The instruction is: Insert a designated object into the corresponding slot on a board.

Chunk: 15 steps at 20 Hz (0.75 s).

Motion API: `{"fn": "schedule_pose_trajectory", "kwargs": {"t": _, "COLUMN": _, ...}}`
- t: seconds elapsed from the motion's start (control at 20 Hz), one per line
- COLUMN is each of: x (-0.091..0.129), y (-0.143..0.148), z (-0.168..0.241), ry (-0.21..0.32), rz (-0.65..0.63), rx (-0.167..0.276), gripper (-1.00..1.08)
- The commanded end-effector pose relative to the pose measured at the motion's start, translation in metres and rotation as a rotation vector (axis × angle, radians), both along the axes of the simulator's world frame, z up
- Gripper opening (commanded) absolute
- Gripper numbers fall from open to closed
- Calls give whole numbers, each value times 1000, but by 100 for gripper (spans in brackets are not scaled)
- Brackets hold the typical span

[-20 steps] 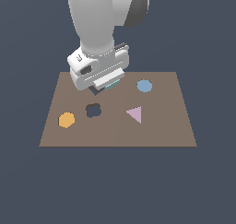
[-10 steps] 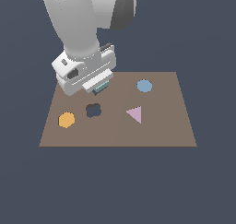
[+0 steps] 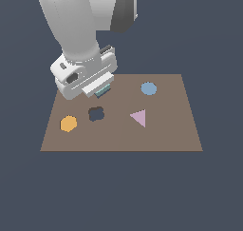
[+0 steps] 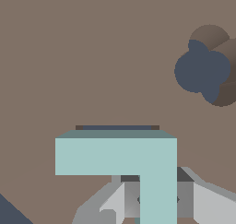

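My gripper (image 3: 102, 89) is shut on the pale teal angular piece (image 3: 103, 91) and holds it just above the far left part of the brown board (image 3: 161, 135). In the wrist view the piece (image 4: 115, 156) is L-shaped and sits between my grey fingers (image 4: 185, 197), with the gripper (image 4: 158, 197) closed around its stem. A thin dark slot edge (image 4: 117, 127) shows just beyond the piece; the rest of that slot is hidden. A dark clover-shaped cut-out (image 3: 96, 114) lies nearer the front, apart from the piece, and shows in the wrist view (image 4: 203, 73).
On the board lie an orange hexagon (image 3: 69, 123) at the exterior view's left, a pink triangle (image 3: 138, 117) in the middle and a round blue disc (image 3: 148, 88) at the far right. The white arm (image 3: 80, 30) stands over the board's far left corner.
The arm has moved to the exterior view's left with the teal piece in the gripper and has come slightly lower toward the board.
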State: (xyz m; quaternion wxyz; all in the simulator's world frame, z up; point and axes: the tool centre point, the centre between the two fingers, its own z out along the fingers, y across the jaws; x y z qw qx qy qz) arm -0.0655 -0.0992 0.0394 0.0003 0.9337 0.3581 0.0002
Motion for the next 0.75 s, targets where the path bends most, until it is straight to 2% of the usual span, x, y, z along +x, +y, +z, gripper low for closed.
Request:
{"fn": "schedule_pose_trajectory", "kwargs": {"t": 0.0, "x": 0, "y": 0, "z": -4, "ry": 0, "rz": 2, "rx": 0, "gripper": -100}}
{"fn": "schedule_pose_trajectory", "kwargs": {"t": 0.2, "x": 1, "y": 0, "z": -9, "ry": 0, "rz": 3, "rx": -1, "gripper": -100}}
{"fn": "schedule_pose_trajectory", "kwargs": {"t": 0.25, "x": 1, "y": 0, "z": -9, "ry": 0, "rz": 3, "rx": -1, "gripper": 100}}
{"fn": "schedule_pose_trajectory", "kwargs": {"t": 0.7, "x": 1, "y": 0, "z": -9, "ry": 0, "rz": 3, "rx": -1, "gripper": 100}}
